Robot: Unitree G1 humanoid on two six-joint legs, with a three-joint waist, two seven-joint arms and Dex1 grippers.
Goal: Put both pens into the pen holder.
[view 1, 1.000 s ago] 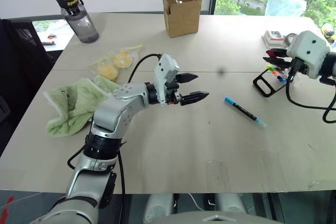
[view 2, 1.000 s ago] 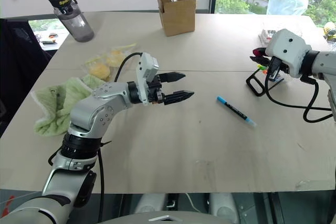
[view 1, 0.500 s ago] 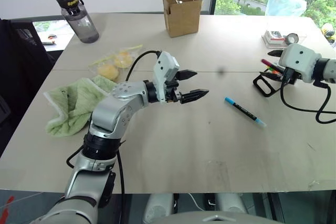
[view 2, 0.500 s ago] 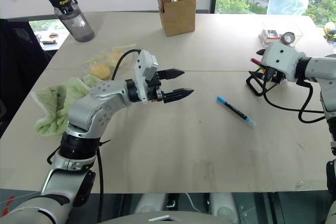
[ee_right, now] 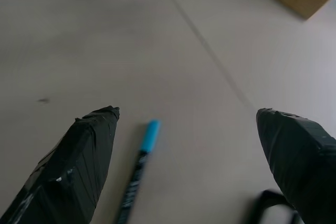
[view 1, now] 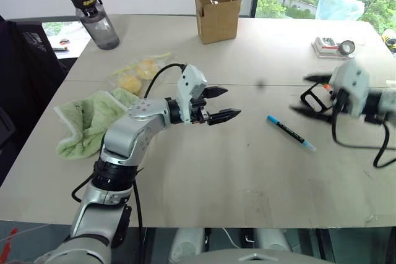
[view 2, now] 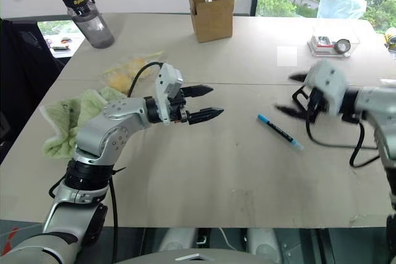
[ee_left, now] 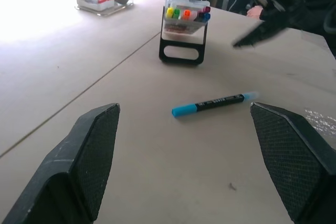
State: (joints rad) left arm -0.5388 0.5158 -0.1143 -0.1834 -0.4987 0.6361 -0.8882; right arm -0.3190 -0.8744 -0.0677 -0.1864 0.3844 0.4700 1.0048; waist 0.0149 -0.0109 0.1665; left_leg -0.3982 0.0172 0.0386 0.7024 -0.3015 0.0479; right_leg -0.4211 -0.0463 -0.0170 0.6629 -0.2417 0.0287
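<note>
Right fingers dropped beside pen holder, now apart; left fingers apart, unmoved.

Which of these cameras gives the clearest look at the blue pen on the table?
The left wrist view: the blue pen lies whole and close between the fingers. Both eye views show it whole but small. The right wrist view shows just one blue end and part of the barrel.

Left arm bent at the elbow, reaching across toward the robot's right, left gripper roughly level with fingers spread apart and empty; right arm in from the right, right gripper blurred, fingers wide apart, empty.
</note>
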